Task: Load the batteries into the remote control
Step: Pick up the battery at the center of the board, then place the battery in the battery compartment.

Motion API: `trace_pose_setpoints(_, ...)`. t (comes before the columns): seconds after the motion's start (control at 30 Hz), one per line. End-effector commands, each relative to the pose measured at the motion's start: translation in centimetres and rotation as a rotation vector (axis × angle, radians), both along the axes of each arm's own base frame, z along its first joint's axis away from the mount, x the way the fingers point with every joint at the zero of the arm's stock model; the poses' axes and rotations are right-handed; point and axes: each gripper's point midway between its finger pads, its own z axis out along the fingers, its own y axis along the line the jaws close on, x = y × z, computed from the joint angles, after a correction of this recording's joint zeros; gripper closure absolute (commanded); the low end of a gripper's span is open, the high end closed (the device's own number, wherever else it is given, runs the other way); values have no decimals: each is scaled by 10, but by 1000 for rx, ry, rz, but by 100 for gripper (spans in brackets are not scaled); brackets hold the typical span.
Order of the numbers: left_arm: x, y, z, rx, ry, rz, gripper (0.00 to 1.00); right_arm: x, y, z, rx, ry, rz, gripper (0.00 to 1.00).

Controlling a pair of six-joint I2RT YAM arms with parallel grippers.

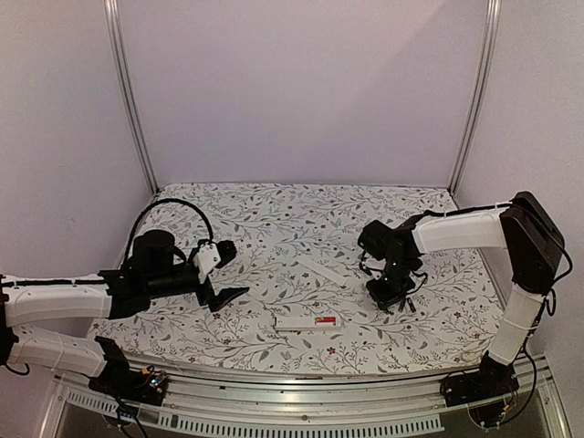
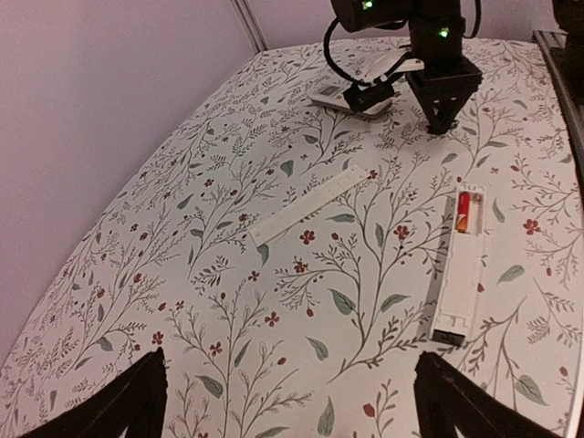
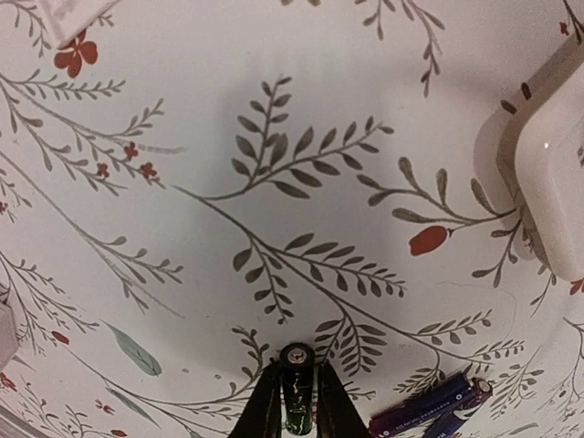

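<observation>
The right end effector (image 3: pixel 297 376) has its two fingers closed tight on a dark battery (image 3: pixel 297 358), which points its metal tip up toward the wrist camera. The green print on this cell is too blurred to read. Just beside the fingers, two dark blue batteries (image 3: pixel 422 412) lie together on the floral cloth, and a rounded white device (image 3: pixel 552 187) lies a little further to the right. The left end effector (image 2: pixel 290 360) is spread wide and holds nothing; it hangs above the counter, well apart from the other arm. Between the two arms, near the front edge, the remote control (image 2: pixel 459 274) lies on its face with the compartment uncovered. One red battery (image 2: pixel 464 212) already sits in the end of it nearest the right arm; its pale label is too small to read. The long white battery cover (image 2: pixel 310 205) lies apart from the remote, deeper on the counter.
</observation>
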Motion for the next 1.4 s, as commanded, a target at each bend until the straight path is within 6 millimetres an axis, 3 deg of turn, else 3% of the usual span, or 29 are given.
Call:
trace_pose_setpoints(0.0, -18, -12, -31, 70, 47, -107, 6, -8, -7, -15, -21, 39, 8, 88)
trace_pose_setpoints(0.13, -31, -24, -57, 180, 56, -158, 7, -9, 1, -13, 14, 55, 23, 95)
trace_pose_setpoints(0.27, -35, -30, -66, 225, 57, -187, 7, -7, 7, -6, 42, 56, 57, 99)
trace_pose_setpoints(0.4, -46, -35, -79, 280, 54, -235, 8, -4, 28, 11, 142, 39, 133, 100)
trace_pose_setpoints(0.53, -61, -41, -95, 351, 43, -280, 10, -3, 79, 49, 348, -34, 276, 100)
trace_pose_setpoints(0.63, -60, -42, -98, 363, 45, -268, 11, -21, 127, 78, 508, -105, 473, 100)
trace_pose_setpoints(0.73, -61, -43, -96, 355, 47, -268, 12, -33, 154, 90, 575, -176, 633, 100)
trace_pose_setpoints(1.03, -62, -40, -91, 338, 44, -263, 13, -46, 183, 68, 541, -203, 864, 100)
trace_pose_setpoints(1.37, -61, -41, -91, 338, 39, -258, 12, -53, 171, 42, 457, -180, 928, 100)
